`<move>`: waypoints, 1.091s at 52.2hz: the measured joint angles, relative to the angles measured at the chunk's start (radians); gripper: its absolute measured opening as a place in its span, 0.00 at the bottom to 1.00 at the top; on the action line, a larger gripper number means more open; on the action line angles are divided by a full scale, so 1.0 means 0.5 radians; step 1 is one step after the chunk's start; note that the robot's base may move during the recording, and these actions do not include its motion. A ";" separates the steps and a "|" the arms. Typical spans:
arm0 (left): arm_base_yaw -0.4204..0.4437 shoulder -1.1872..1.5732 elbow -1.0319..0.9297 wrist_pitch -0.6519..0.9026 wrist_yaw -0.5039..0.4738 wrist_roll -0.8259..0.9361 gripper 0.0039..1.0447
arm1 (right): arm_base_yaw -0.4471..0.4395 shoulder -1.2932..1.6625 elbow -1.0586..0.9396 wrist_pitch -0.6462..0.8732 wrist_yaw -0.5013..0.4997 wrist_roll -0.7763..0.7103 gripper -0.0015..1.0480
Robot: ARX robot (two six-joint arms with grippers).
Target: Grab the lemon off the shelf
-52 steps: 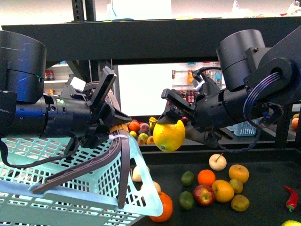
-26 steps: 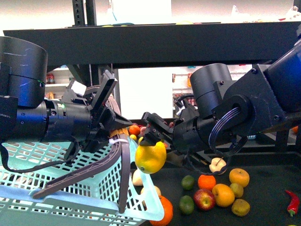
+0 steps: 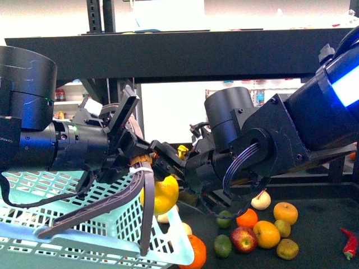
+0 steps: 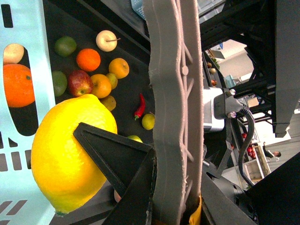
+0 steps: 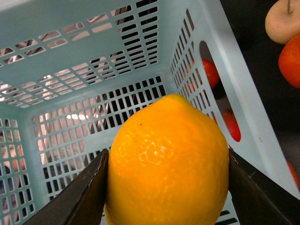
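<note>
**A:** What has the right gripper (image 3: pixel 161 175) got?

**B:** Its two black fingers (image 5: pixel 84 199) are clamped on the flanks of the bright yellow, dimpled oval lemon (image 5: pixel 168 159). The left gripper (image 3: pixel 137 154) is closed on the grey-brown strap handle (image 3: pixel 147 207) of the pale blue slotted plastic basket (image 3: pixel 67 224).

**A:** And the big black metal tiered shelf (image 3: pixel 185 53)?

**B:** Its upper tray spans above both arms. The lemon is off its trays, hanging at the basket's right-hand rim, in front of the dark lower tray (image 3: pixel 325 224).

**A:** Which way does the lemon point?

**B:** In the right wrist view its long axis runs along the fingers. The blunt tip points away from the wrist, toward the basket's inside.

**A:** Room around it?

**B:** Tight on one side. The basket's side wall is just beside it, and in the front view the handle crosses in front of it. Beyond the tip the basket's mouth opens wide, showing its mesh floor and walls.

**A:** Smaller things?

**B:** Loose fruit lies on the lower tray, apart to the right: a golden-orange round fruit (image 3: pixel 265 230), a red apple (image 3: pixel 244 237) and a green lime (image 3: pixel 222 245). A small red chilli pepper (image 3: pixel 350 242) lies at the far edge.
</note>
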 joint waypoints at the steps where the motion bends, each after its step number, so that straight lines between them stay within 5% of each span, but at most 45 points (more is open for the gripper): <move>1: 0.000 0.000 0.000 0.000 0.000 0.001 0.10 | 0.002 0.000 0.000 0.000 0.000 -0.001 0.65; 11: 0.005 0.000 0.005 0.000 -0.008 0.000 0.10 | -0.005 0.005 0.000 0.000 0.011 0.008 0.94; 38: 0.003 0.000 0.005 0.000 -0.002 -0.002 0.10 | -0.083 -0.078 -0.113 0.049 0.130 -0.114 0.93; 49: 0.003 0.000 0.005 0.000 0.008 -0.008 0.10 | -0.586 -0.253 -0.356 0.179 0.273 -0.416 0.93; 57: 0.003 0.000 0.005 0.000 0.000 -0.007 0.10 | -0.755 -0.072 -0.452 0.179 0.388 -0.594 0.93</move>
